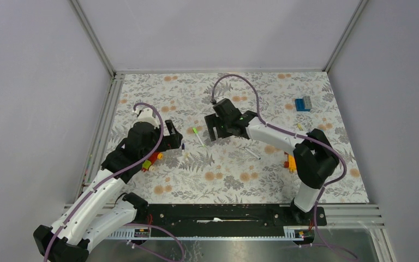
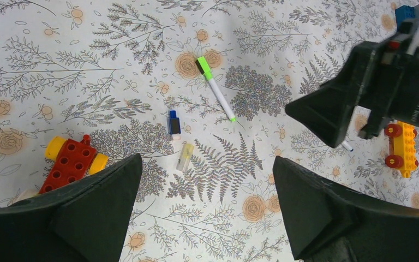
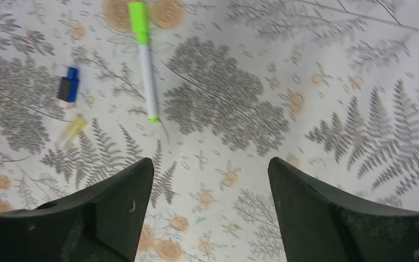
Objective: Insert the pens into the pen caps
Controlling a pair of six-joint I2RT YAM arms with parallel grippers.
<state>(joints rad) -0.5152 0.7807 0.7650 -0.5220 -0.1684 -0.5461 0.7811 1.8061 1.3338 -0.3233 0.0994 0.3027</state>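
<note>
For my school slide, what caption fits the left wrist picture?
Open left gripper above a green-and-white pen, a blue cap and a small yellowish piece.

My left gripper (image 1: 177, 136) is positioned over the floral table (image 1: 234, 183), pointing right, jaws apart. My right gripper (image 1: 210, 129) faces it from the opposite side, jaws likewise apart. Between the two grippers lies a white pen (image 1: 199, 137), slightly tilted, its bright green end toward the far side. A dark blue cap (image 1: 183, 146) lies just beside my left gripper. A red-and-yellow brick (image 1: 151, 160) sits partly under my left arm. A yellow brick (image 1: 289, 161) lies beside my right arm's elbow. A blue brick (image 1: 303, 103) stands well apart, far right.
</note>
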